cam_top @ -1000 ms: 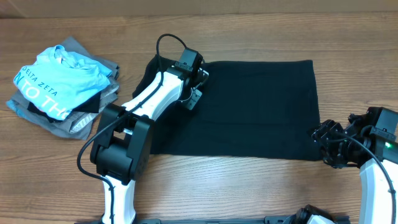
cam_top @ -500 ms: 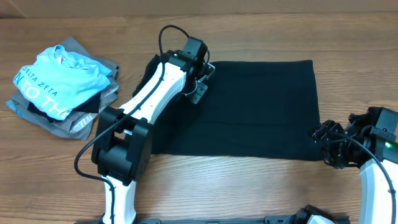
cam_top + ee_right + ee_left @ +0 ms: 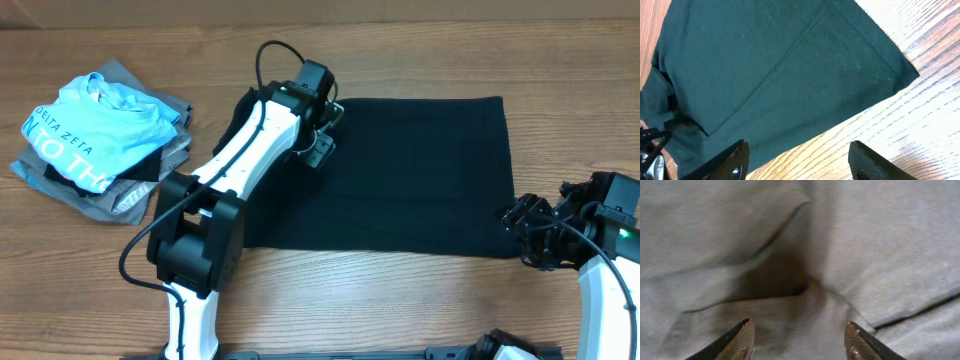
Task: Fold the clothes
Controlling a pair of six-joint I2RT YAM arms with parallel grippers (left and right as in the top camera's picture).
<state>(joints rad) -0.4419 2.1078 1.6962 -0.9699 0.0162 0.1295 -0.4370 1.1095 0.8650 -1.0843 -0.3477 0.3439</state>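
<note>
The clothes, a black T-shirt (image 3: 420, 170), lie spread flat as a wide rectangle in the middle of the table. My left gripper (image 3: 322, 132) hovers over the shirt's upper left part, open. In the left wrist view its fingertips (image 3: 742, 336) stand apart above creased fabric (image 3: 865, 240), with nothing between them. My right gripper (image 3: 522, 235) is open just off the shirt's lower right corner. In the right wrist view the shirt's hem corner (image 3: 765, 65) lies ahead of that gripper (image 3: 800, 160), and bare wood shows between its jaws.
A light-blue tee with white lettering (image 3: 95, 125) lies on grey folded garments (image 3: 125, 200) at the far left. The wooden table (image 3: 400, 300) shows in front of the shirt. The left arm (image 3: 240, 160) stretches across the shirt's left edge.
The left gripper has gone from shut to open, letting go of the fabric. Before that, its arm shifted slightly toward the far side. The right arm has not moved.
</note>
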